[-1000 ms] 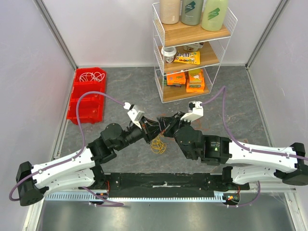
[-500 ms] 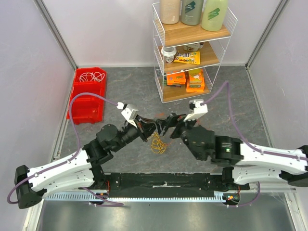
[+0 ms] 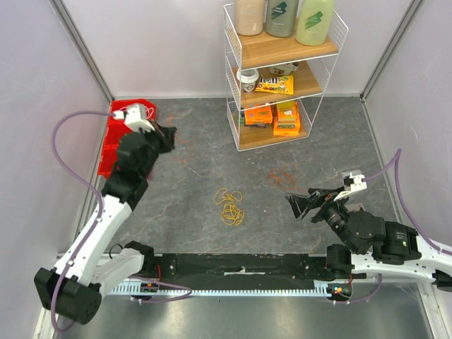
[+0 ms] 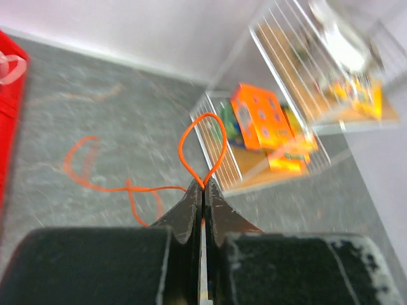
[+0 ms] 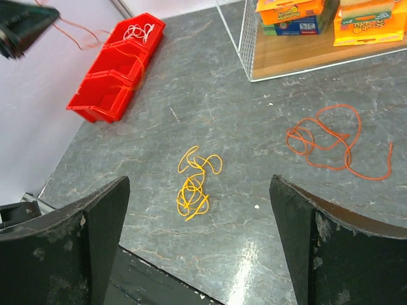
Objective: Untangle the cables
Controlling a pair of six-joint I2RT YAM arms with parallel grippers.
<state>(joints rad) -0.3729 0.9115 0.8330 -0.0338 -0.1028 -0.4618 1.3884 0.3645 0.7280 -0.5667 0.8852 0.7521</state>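
Note:
My left gripper hangs by the red bin, shut on a thin orange cable that loops out past its tips and trails below. A second orange cable lies loose on the table below the shelf rack; it also shows in the right wrist view. A yellow cable sits tangled mid-table. White cables rest in the bin's far compartment. My right gripper stands open low on the right, nothing between its fingers, facing the yellow tangle.
A white wire shelf rack with bottles, boxes and packets stands at the back centre. The red bin lies along the left wall. Grey walls close in the left, back and right sides. A black rail runs along the near edge.
Both arms have drawn apart from the table's middle. The left swung up and left to the red bin with an orange cable. The right gripper opened and pulled back to the right.

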